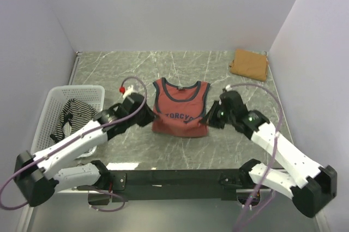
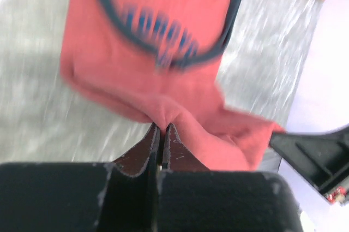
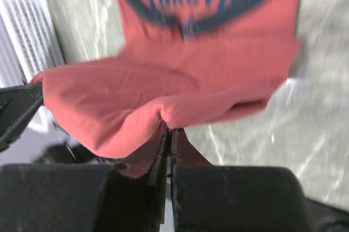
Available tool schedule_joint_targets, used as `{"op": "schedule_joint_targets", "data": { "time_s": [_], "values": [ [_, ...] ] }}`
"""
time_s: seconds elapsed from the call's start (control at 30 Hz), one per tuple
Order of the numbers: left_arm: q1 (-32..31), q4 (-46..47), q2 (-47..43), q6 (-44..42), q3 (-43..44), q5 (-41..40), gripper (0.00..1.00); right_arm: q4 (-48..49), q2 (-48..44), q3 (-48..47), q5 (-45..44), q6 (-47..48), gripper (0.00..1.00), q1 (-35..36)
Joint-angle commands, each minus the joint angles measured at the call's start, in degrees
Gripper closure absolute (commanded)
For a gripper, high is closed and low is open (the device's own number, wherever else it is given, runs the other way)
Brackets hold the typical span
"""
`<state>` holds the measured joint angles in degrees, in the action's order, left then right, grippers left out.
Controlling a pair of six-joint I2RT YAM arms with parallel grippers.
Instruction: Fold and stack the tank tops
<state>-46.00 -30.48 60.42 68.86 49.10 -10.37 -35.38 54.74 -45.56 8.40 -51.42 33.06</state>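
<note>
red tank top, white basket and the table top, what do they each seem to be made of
The red tank top: soft matte knit cloth, likely cotton; it bunches into rounded folds where pinched. The basket: white plastic, going by its moulded slotted walls. The table top: grey-green with white veins and glare patches, so polished stone or a stone-print laminate; cannot tell which.

I read a grey marbled table (image 1: pixel 122 69). Directly on it: red top (image 1: pixel 181 106) at centre, print up; tan top (image 1: pixel 249 64) folded in far right corner; white basket (image 1: pixel 82 93) at left edge.
</note>
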Motion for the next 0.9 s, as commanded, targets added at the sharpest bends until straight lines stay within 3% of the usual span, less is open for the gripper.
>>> {"op": "schedule_joint_targets", "data": {
  "time_s": [0.0, 0.17, 0.2, 0.23, 0.27, 0.3, 0.37, 0.43, 0.6, 0.73, 0.87],
  "values": [
    [6.8, 10.2, 5.7, -8.4, 6.9, 2.6, 1.0, 6.9, 7.9, -7.4, 3.5, 7.4, 1.0, -8.1],
    [17.6, 19.2, 22.5, -11.4, 16.3, 8.7, 1.0, 12.5, 23.5, -20.9, 11.7, 9.9, 0.97, -17.8],
    [18.8, 21.1, 25.7, -12.9, 20.3, 9.9, 1.0, 12.9, 29.3, -23.1, 12.2, 10.3, 0.94, -19.1],
    [20.0, 23.3, 28.8, -13.2, 22.5, 11.1, 0.98, 13.6, 32.4, -27.9, 12.8, 10.5, 0.77, -20.7],
    [22.2, 25.1, 35.7, -13.6, 24.7, 12.6, 0.77, 13.8, 35.7, -30.7, 13.3, 11.2, 0.69, -21.4],
    [23.3, 26.7, 39.6, -15.1, 29.8, 15.0, 0.63, 13.1, 42.0, -33.8, 13.9, 11.7, 0.62, -22.1],
    [25.0, 25.6, 49.0, -15.7, 35.3, 17.6, 0.54, 12.8, 47.0, -39.9, 15.0, 12.0, 0.49, -22.9],
    [27.2, 24.8, 52.2, -15.1, 38.5, 19.4, 0.47, 11.7, 50.7, -43.4, 14.4, 13.0, 0.34, -23.0],
    [28.4, 23.7, 44.8, -14.8, 30.1, 14.5, 0.44, 10.1, 46.6, -39.3, 6.5, 15.6, 0.3, -22.3],
    [28.4, 19.2, 40.7, -13.2, 24.9, 12.6, 0.47, 9.9, 41.2, -29.3, -0.8, 16.2, 0.3, -20.0],
    [27.7, 22.4, 34.3, -11.5, 16.1, 13.4, 0.48, 14.3, 37.3, -22.1, -3.2, 17.1, 0.28, -20.1]
  ]
}}
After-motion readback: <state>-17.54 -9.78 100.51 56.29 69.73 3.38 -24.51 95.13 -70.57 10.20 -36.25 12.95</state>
